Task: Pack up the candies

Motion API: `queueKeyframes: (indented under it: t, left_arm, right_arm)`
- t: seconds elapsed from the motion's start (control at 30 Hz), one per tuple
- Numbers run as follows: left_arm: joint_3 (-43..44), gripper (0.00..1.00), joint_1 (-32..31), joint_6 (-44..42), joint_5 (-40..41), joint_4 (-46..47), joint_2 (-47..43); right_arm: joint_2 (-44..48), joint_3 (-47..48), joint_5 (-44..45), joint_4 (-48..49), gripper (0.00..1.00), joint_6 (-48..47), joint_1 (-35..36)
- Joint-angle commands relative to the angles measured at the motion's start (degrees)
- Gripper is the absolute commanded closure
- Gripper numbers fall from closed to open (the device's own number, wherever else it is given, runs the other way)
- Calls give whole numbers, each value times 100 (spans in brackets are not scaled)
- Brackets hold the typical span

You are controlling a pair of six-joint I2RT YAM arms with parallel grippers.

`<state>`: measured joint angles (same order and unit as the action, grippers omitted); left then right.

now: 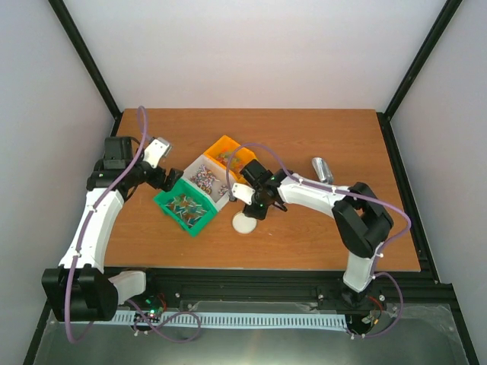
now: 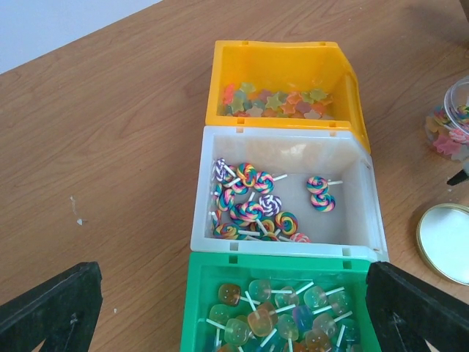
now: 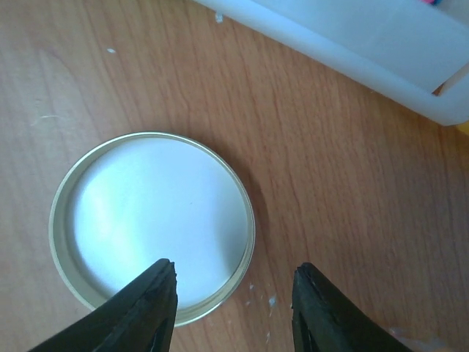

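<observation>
Seen from above, a brown wooden table [image 1: 319,228] stood between plain white walls [image 1: 251,53], with black posts [image 1: 87,57] in the corners. Three bins lay on it in a slanted row, each touching the next: a yellow bin [image 1: 228,152], a white bin [image 1: 204,176] and a green bin [image 1: 185,204]. A silver scoop [image 1: 323,169] lay well apart on the right. The left gripper [image 1: 166,180] hung beside the green bin, and the right gripper [image 1: 247,201] hung over a round lid [image 1: 245,222].

In the left wrist view, the left fingers stood wide apart and held nothing. The candies [image 2: 275,103], small star pieces, lay in the yellow bin. Lollipops [image 2: 249,205] filled the white and green bins. A glass jar [image 2: 456,117] with some star pieces stood at the right edge.

In the right wrist view, the right fingers were parted and empty, just over the near rim of the lid.
</observation>
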<state>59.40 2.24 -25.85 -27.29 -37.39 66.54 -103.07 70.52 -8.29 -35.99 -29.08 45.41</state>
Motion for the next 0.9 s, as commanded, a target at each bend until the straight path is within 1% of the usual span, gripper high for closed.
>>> queueKeyframes:
  t: [0.0,0.1,0.23,0.5,0.63,0.73,0.87]
  left_arm:
    - [-26,0,-12,-187,-125,-68,-117]
    - [-48,0,-9,-212,-128,-60,-100]
    - [-76,0,-11,-256,-127,-48,-57]
    - [-82,0,-13,-403,-252,-85,36]
    - [-37,0,-11,-544,-343,-192,84]
    - [-30,0,-13,-607,-388,-223,96]
    - [-41,0,-13,-742,-515,-280,87]
  right_arm:
    - [-317,137,193,269,56,123,47]
    - [-480,132,190,312,57,109,47]
    - [-665,58,251,397,62,88,47]
    - [-900,-18,302,464,77,80,39]
    - [-1022,17,233,375,86,112,-17]
    - [-1059,38,133,303,96,141,-61]
    - [-985,169,-137,110,97,204,-138]
